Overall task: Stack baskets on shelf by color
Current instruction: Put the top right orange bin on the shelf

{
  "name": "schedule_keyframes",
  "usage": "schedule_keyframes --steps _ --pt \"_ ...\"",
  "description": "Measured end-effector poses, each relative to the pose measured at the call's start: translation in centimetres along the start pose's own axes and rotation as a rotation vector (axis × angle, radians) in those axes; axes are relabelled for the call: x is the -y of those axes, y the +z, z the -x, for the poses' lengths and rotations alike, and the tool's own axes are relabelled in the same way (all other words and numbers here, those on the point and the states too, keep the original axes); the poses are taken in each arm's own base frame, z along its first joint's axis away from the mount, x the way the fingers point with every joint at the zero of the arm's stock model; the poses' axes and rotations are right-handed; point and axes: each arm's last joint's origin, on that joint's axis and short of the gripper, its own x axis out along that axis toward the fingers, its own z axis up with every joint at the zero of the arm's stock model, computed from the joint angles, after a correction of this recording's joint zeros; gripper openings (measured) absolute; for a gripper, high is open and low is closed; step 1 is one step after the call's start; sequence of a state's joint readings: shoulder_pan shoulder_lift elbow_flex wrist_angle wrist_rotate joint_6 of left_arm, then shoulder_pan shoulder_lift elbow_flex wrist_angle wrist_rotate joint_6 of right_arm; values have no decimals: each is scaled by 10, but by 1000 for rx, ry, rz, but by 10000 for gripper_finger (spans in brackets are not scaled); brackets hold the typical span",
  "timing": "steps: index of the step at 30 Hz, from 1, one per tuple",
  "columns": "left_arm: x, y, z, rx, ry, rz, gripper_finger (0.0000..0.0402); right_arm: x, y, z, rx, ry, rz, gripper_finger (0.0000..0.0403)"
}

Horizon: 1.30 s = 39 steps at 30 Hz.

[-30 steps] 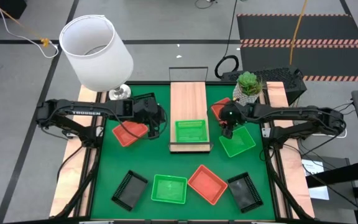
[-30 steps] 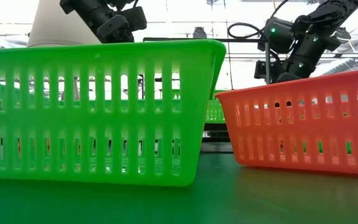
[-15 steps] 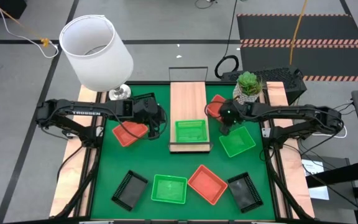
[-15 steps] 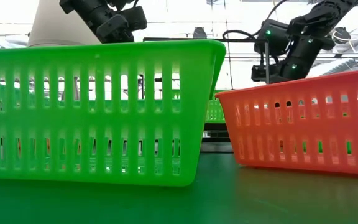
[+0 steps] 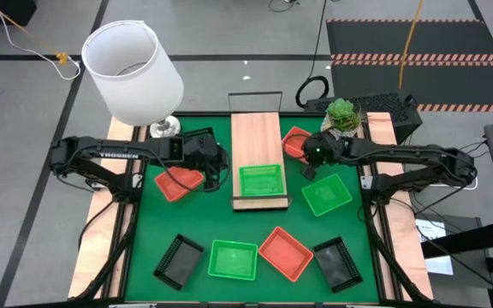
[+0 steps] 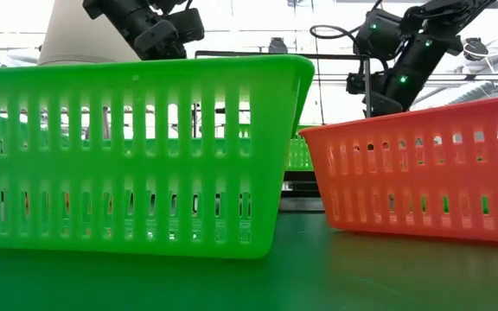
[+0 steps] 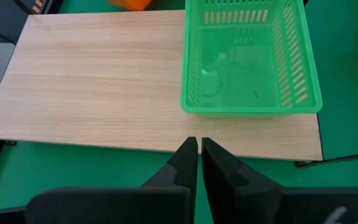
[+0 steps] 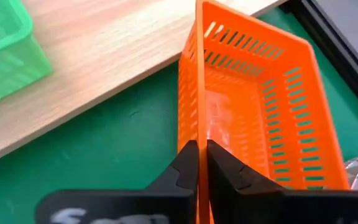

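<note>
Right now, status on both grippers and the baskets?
Right gripper shut on orange basket wall beside shelf. Left gripper shut, empty, facing shelf. One green basket on shelf. Nothing blocking.

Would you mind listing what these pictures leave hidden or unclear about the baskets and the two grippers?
- High view: right gripper and the orange basket it pinches are partly covered by its arm.
- Low view: the near green basket and near orange basket block the shelf.
- High view: left gripper is too small; its wrist view shows it shut, empty.
</note>
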<state>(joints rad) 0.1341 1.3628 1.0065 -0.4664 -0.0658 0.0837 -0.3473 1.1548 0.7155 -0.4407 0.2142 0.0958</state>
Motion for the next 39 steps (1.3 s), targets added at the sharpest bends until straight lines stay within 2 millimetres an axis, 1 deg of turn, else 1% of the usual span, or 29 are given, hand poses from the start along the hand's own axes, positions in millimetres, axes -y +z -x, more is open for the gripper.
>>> schedule_keyframes --steps 4,9,15,21,26,30,33,36,39 --pt "0 0 0 0 0 -4 26 0 -1 1 -5 -6 14 7" --pt "0 0 0 0 1 -16 26 4 -1 5 10 -90 56 5" --pt "0 3 0 28 4 -23 26 7 1 20 76 -96 121 5" --pt "0 5 0 52 7 -23 26 9 6 32 169 -104 244 5" --pt "0 5 0 50 6 -23 26 9 12 36 242 -115 373 5" --pt "0 3 0 34 3 -16 26 11 23 37 333 -141 464 5" --pt "0 2 0 16 1 -11 26 15 30 37 402 -165 525 5" --pt "0 0 0 4 0 -8 26 20 38 38 493 -128 591 5" --pt "0 0 0 4 0 -3 26 27 44 34 553 -112 625 5"
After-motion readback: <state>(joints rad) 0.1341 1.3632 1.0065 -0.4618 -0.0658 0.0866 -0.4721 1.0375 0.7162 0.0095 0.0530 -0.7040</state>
